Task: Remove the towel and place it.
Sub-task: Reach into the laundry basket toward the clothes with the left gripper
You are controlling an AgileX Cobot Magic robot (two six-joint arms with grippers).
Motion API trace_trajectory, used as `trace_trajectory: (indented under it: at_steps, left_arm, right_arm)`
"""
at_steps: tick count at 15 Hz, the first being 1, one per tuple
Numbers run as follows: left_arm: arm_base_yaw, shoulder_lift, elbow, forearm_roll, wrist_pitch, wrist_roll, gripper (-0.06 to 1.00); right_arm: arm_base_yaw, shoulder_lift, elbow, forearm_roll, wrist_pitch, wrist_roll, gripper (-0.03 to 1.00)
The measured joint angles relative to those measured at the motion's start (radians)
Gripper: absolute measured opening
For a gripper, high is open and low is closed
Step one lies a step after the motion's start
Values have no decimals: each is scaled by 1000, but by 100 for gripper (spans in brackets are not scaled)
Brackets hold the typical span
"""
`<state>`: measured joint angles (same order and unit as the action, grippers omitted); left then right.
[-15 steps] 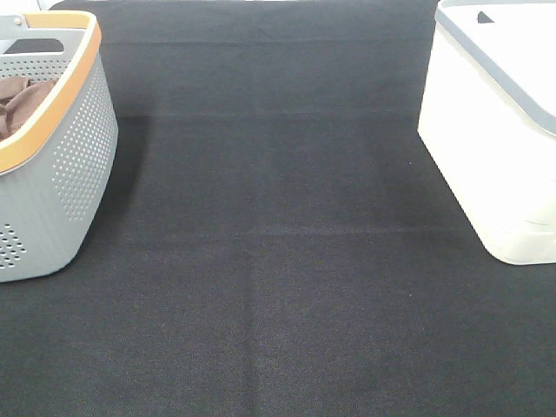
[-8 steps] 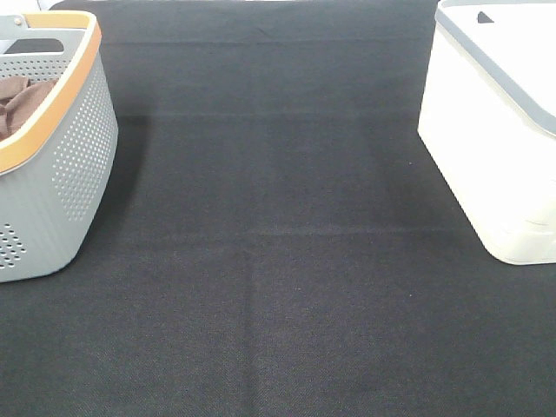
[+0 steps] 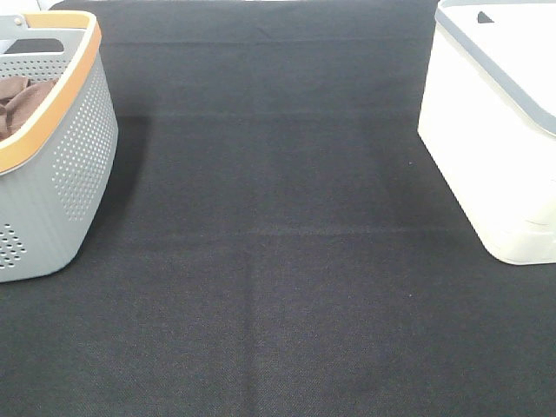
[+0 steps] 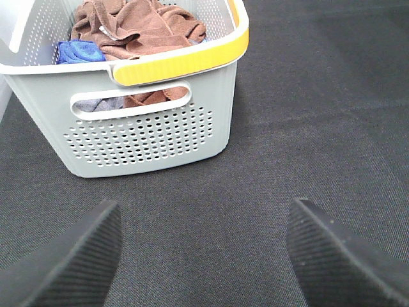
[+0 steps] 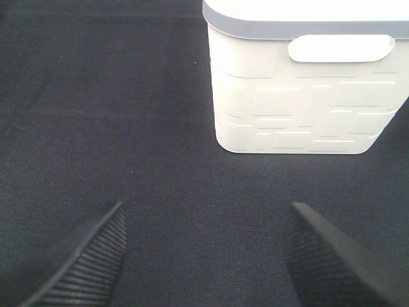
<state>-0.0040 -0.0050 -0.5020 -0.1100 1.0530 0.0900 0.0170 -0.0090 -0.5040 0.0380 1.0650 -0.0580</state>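
Note:
The towel (image 4: 137, 25) is a reddish-brown cloth lying crumpled on top inside the grey perforated basket (image 4: 140, 134), with a small white tag showing near one fold. In the exterior high view the basket (image 3: 78, 165) stands at the far left and only a bit of the towel (image 3: 22, 97) shows over its orange rim. My left gripper (image 4: 204, 208) is open and empty above the black mat, a short way in front of the basket's handle end. Facing a white bin (image 5: 300, 109), my right gripper (image 5: 208, 208) is also open and empty. Neither gripper appears in the exterior high view.
A blue cloth (image 4: 77, 51) lies in the basket beside the brown heap, and more brown fabric shows through the handle slot. The white bin (image 3: 486, 148) with a grey rim stands at the far right. A black mat (image 3: 278, 261) covers the table between them.

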Motion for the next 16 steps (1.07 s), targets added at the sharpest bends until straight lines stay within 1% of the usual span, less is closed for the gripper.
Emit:
trace_trajectory:
  at_steps: [5, 7, 9, 11, 12, 13, 15, 16]
  left_arm:
    - [0, 0, 0, -14, 0, 0, 69]
    - [0, 0, -5, 11, -12, -26, 69]
    - [0, 13, -18, 101, -92, -95, 69]
    - [0, 79, -21, 198, -200, -197, 69]
    - [0, 79, -21, 198, -200, -197, 69]
    - [0, 149, -28, 249, -299, -270, 69]
    - [0, 284, -61, 300, -400, -334, 69]
    - [0, 365, -89, 323, -428, -349, 68]
  right_arm:
    - [0, 0, 0, 0, 0, 0, 67]
    - [0, 0, 0, 0, 0, 0, 67]
    - [0, 0, 0, 0, 0, 0, 67]
    - [0, 0, 0, 0, 0, 0, 67]
    - [0, 0, 0, 0, 0, 0, 67]
    - [0, 0, 0, 0, 0, 0, 67]
    - [0, 0, 0, 0, 0, 0, 67]
    - [0, 0, 0, 0, 0, 0, 67]
